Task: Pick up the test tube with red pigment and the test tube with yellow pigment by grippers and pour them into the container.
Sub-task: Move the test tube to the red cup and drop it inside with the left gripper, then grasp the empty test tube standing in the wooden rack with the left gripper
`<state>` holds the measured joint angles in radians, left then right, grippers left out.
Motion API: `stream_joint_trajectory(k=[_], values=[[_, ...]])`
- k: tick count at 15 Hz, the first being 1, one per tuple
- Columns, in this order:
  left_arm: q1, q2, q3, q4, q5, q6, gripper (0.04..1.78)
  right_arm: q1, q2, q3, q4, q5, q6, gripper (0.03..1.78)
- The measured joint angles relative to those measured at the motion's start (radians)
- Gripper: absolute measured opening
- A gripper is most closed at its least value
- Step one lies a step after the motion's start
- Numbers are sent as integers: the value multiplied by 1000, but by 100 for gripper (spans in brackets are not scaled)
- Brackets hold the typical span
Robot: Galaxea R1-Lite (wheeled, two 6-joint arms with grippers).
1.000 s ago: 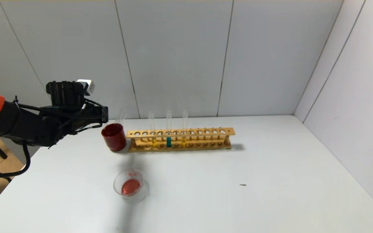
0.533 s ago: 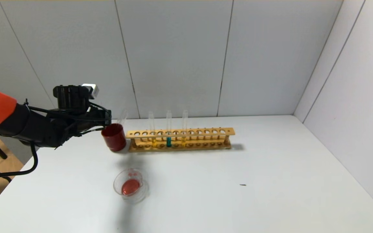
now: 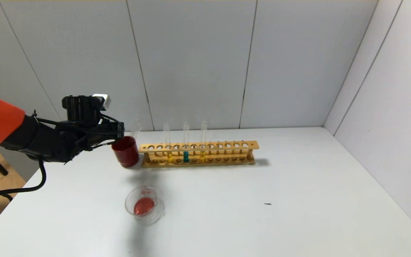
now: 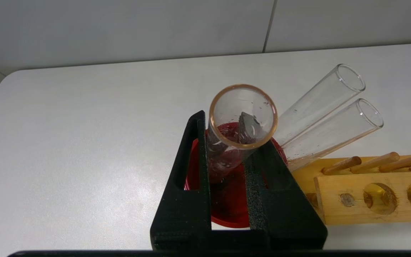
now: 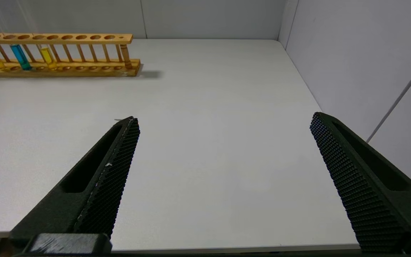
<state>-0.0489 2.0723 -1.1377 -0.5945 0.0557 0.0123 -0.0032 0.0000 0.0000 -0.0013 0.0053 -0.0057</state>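
My left gripper (image 3: 120,132) is shut on the test tube with red pigment (image 3: 136,129). It holds the tube tilted, with its bottom inside the dark red cup (image 3: 125,152). In the left wrist view the fingers (image 4: 191,171) flank the tube (image 4: 243,93), which has an orange rim and red smears but no pool of liquid. The container (image 3: 157,210), a low glass dish with red liquid in it, sits on the table in front of the cup. Two yellow tubes (image 3: 170,157) (image 3: 202,155) stand in the wooden rack (image 3: 227,145). My right gripper (image 5: 224,117) is open and empty over the table's near right.
A teal-liquid tube (image 3: 186,155) stands between the yellow ones in the rack. The rack's end touches the red cup. Two clear tube tops (image 4: 348,76) lean beside the held tube in the left wrist view. A small dark speck (image 3: 268,204) lies on the white table.
My left gripper has moved slightly down, holding the tube at the red cup. Everything else has stayed still.
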Motion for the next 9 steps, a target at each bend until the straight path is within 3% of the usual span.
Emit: stream_joint_trajectory(k=[4, 9], values=[[0, 7, -6, -16, 5, 6, 54, 0, 0, 0, 0, 0, 0, 175], [0, 9, -6, -14, 5, 6, 133, 0, 0, 0, 0, 0, 0, 175]])
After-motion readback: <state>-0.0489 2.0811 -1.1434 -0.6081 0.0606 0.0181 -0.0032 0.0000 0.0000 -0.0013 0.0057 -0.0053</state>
